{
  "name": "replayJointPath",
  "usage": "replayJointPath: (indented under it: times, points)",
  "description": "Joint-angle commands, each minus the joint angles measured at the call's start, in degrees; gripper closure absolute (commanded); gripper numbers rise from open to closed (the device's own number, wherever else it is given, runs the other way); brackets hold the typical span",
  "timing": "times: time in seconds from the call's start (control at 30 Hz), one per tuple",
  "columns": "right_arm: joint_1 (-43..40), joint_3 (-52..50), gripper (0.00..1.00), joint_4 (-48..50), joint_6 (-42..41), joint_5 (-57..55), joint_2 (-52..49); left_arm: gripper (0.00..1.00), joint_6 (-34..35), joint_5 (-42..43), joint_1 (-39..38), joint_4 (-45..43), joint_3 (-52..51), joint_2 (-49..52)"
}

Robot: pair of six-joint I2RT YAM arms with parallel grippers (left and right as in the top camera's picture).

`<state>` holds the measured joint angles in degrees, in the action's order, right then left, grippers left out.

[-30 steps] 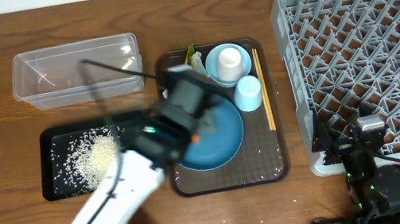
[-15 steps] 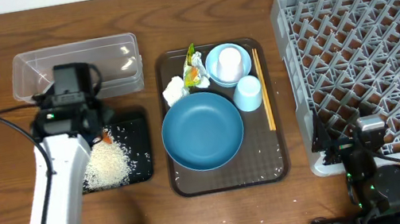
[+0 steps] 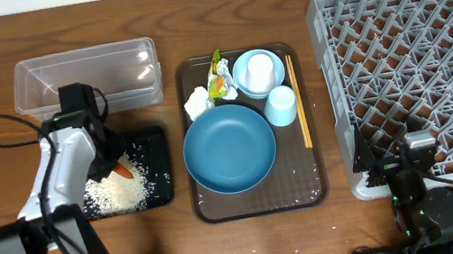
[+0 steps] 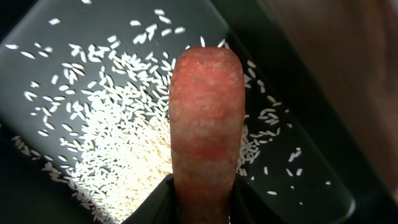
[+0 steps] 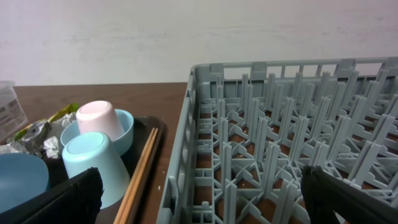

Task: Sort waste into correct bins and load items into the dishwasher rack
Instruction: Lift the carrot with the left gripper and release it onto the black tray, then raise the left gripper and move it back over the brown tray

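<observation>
My left gripper (image 3: 112, 166) is shut on a small orange carrot (image 3: 124, 171), holding it just above the black tray (image 3: 153, 149). In the left wrist view the carrot (image 4: 206, 112) stands out from the jaws over the loose white rice (image 4: 124, 146). The rice pile (image 3: 118, 191) lies in that tray. My right gripper (image 5: 208, 208) stands open and empty by the near-left corner of the grey dishwasher rack (image 3: 421, 60). On the brown serving tray (image 3: 261, 202) sit the dark-blue bowl (image 3: 229, 149), the white cup (image 3: 260, 69) in the light-blue bowl (image 3: 243, 81), the pale-blue cup (image 3: 281, 106), the chopsticks (image 3: 298, 102), the tissue (image 3: 197, 104) and the wrapper (image 3: 219, 81).
The clear plastic tub (image 3: 86, 76) stands behind the black tray with nothing in it. A black cable (image 3: 2, 121) fixed to my left arm loops in the air to its left. The rack (image 5: 280, 137) fills most of the right wrist view.
My left arm swung from above the serving tray over to the black tray with the carrot in its jaws, and now holds it low over the rice. The right arm stayed still.
</observation>
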<state>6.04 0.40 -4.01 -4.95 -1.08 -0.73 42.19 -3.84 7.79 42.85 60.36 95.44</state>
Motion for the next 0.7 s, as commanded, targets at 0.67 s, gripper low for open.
replayJointPath:
  times: [0.67]
  points:
    - [1.4,-0.1,0.01,-0.2,0.7,0.0,0.0,0.65,-4.2,1.8,0.3,6.6,3.1,-8.3]
